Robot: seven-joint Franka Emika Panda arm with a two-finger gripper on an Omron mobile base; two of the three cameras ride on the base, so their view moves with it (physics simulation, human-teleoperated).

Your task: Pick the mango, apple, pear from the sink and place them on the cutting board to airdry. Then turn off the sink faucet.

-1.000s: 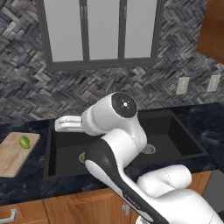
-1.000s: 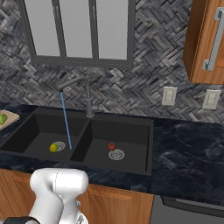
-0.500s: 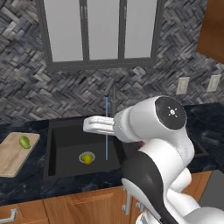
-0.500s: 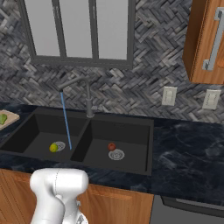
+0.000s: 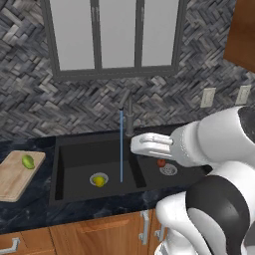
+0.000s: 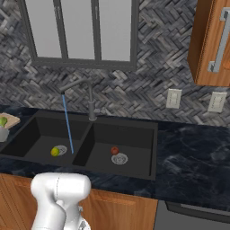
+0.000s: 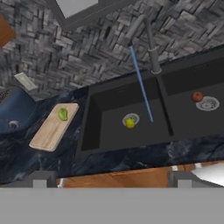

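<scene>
The gripper (image 7: 112, 177) hangs above the counter edge in front of the sink (image 7: 131, 136); its two fingertips (image 7: 43, 178) stand wide apart with nothing between them. The black double-basin sink sits in a dark marbled counter (image 6: 193, 152). The apple (image 6: 114, 150), small and red, lies in the right basin just beside the silver drain (image 6: 119, 158). A yellow-green round fruit (image 5: 99, 181) rests on the left basin's drain. The sink faucet (image 6: 91, 101) stands behind the divider, its spout angled over the left basin, and a thin blue stream of water (image 5: 121, 145) falls from it into that basin. The cutting board (image 5: 15, 174) lies on the counter left of the sink, with a green elongated fruit (image 5: 28, 161) on it.
</scene>
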